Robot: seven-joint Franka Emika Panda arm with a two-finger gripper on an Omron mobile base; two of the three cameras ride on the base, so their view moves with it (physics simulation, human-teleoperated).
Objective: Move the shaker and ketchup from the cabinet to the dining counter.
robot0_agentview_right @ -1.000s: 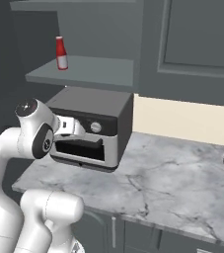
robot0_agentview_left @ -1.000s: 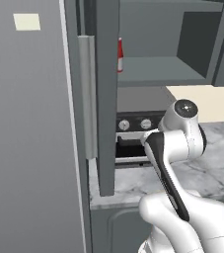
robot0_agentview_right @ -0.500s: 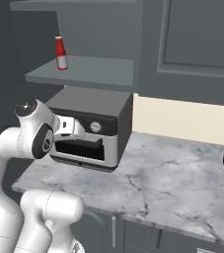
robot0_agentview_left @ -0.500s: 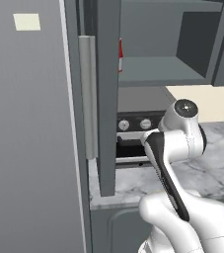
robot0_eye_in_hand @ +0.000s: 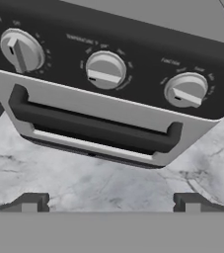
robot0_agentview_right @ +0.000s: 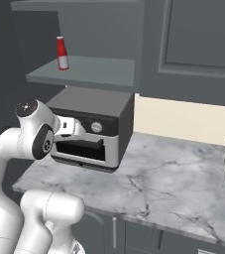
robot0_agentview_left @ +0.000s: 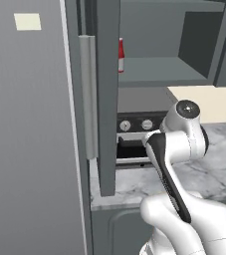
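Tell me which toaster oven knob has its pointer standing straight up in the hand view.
The leftmost knob on the toaster oven; the middle knob and right knob have pointers lying nearly sideways.

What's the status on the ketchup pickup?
Gripper open, empty, low facing the toaster oven. Ketchup upright on the cabinet shelf, untouched. Cabinet door open, hiding part of the bottle from the left.

— Any writing you can make out from where you sit?

— Nothing I can read. On my hand view the toaster oven (robot0_eye_in_hand: 108,94) has small pale lettering printed around its three knobs (robot0_eye_in_hand: 105,70), but it is too blurred to make out a word. On my left base view there is a pale sticker (robot0_agentview_left: 27,21) on the tall grey panel (robot0_agentview_left: 30,149), and it looks blank.
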